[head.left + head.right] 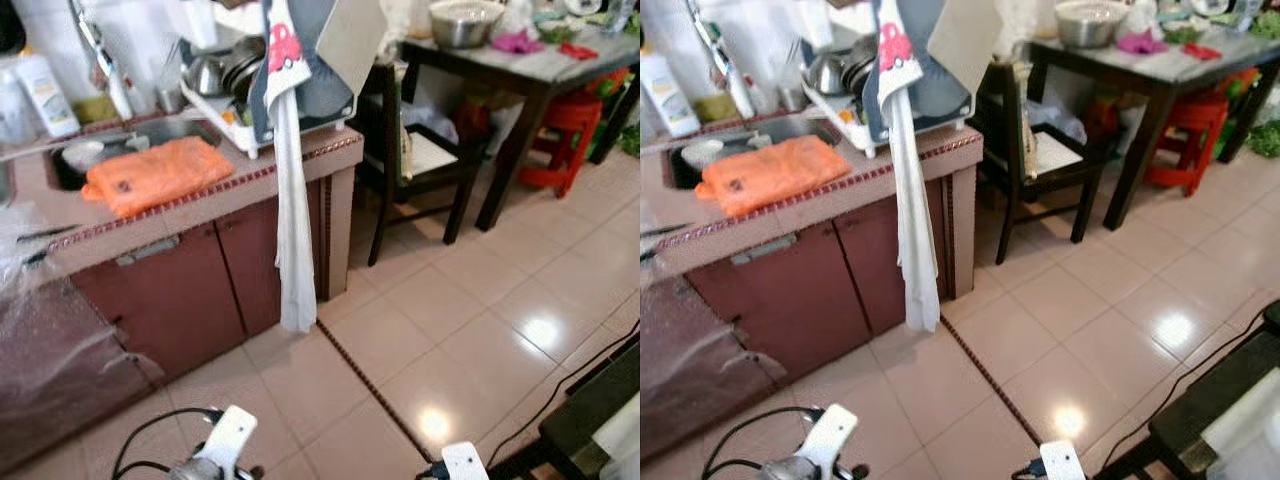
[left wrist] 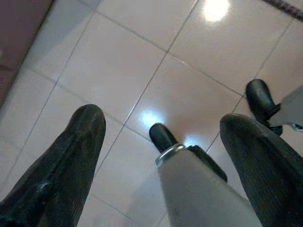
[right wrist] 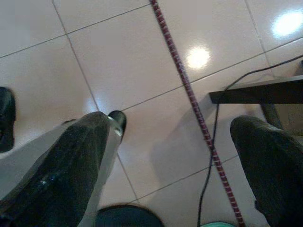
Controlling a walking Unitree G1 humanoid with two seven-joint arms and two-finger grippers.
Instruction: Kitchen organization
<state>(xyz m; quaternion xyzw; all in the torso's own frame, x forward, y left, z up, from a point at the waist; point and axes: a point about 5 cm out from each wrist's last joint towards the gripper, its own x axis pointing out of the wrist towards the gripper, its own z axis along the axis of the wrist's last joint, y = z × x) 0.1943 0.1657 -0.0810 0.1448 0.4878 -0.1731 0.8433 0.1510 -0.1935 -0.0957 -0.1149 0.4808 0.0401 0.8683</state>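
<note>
A: Grippers?
B: Both arms hang low over the tiled floor (image 1: pixel 470 330). Left gripper (image 2: pixel 161 142) has its fingers spread wide, nothing between them but floor tile and the robot's own leg. Right gripper (image 3: pixel 170 142) is the same, fingers apart, holding nothing, with a black cable (image 3: pixel 213 156) and a red mosaic strip (image 3: pixel 189 94) on the floor beneath.

A: Kitchen stuff?
B: A counter (image 1: pixel 330 145) with dark red cabinet doors (image 1: pixel 190 290) stands ahead on the robot's left. An orange plastic bag (image 1: pixel 155 172) lies flat on the countertop, just in front of the sink (image 1: pixel 150 132). A white bowl (image 1: pixel 82 153) sits in the sink. A dish rack (image 1: pixel 225 110) stands at the counter's right end, with metal pots (image 1: pixel 225 70) stacked in it. A long white cloth (image 1: pixel 292 230) hangs from that end, down past the cabinet, nearly to the floor.

A: Anything else?
B: A white bottle (image 1: pixel 45 95) stands behind the sink. A dark chair (image 1: pixel 420 160) stands beside the counter, then a dark table (image 1: pixel 540 75) with a metal bowl (image 1: pixel 462 22) on top. A red stool (image 1: pixel 560 140) is under the table.
</note>
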